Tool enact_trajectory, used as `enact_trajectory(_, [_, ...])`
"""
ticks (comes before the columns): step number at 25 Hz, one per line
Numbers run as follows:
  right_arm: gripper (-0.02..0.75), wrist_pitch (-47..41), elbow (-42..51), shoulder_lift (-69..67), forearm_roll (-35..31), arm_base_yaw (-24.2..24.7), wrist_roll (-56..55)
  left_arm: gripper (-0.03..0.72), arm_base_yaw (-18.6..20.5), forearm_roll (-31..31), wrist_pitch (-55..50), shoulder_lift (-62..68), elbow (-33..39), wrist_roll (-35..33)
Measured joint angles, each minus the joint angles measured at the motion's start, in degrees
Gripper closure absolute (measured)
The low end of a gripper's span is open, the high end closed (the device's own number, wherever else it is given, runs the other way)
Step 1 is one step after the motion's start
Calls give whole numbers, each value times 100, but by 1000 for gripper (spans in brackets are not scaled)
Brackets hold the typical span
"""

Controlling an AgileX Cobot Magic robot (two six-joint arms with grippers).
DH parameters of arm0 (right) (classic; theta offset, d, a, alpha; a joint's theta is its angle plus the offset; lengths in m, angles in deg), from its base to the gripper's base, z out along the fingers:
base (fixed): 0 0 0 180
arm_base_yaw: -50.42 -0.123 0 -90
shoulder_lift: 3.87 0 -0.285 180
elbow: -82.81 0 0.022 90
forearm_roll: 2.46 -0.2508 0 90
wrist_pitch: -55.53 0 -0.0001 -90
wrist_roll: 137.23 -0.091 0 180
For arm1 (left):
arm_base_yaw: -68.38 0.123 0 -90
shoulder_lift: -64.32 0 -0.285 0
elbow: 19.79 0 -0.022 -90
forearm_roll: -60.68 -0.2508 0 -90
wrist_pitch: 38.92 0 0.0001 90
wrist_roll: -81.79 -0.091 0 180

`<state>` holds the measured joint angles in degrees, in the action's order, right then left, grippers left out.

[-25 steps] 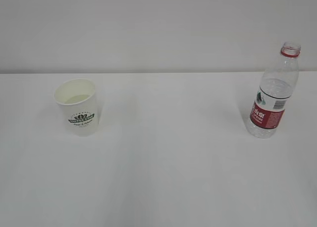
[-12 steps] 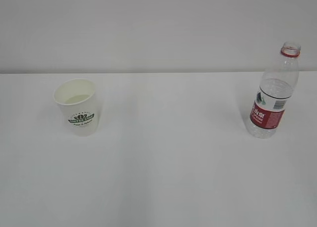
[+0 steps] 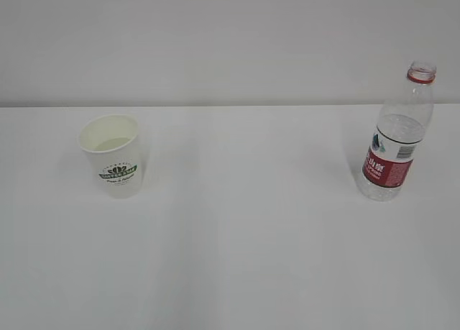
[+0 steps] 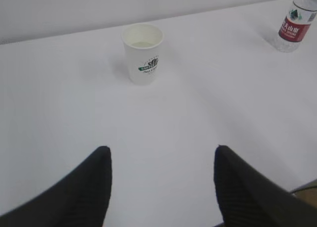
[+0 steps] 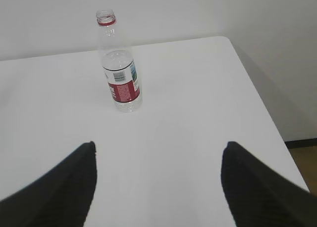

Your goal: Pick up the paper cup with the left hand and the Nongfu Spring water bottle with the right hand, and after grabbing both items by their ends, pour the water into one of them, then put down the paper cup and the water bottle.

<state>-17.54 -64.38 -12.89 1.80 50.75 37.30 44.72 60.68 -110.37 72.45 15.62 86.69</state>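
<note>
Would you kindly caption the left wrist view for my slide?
Open left gripper faces upright paper cup on white table; water bottle far right.

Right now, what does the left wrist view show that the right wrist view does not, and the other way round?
Only the left wrist view shows the paper cup, standing upright with some liquid in it, and the open left pincer with nothing between its fingers. Only the right wrist view shows the table's far right corner and edge, and the open, empty right pincer. Both share the white table and the Nongfu Spring water bottle, upright without a cap; the left wrist view catches only its lower part at the top right corner.
</note>
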Motion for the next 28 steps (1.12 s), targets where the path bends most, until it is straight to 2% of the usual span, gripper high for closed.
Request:
enact_trajectory(6, [149, 0, 72, 63, -81, 0, 270, 214, 0, 0, -157, -11, 254, 0])
enact_trajectory(13, [149, -13, 571, 230, -81, 0, 333, 221, 0, 0, -157, -11, 659, 0])
enact_trajectory(28, [150, 407, 1326, 230, -81, 0, 354, 228, 0, -258, 163, -11, 939, 0])
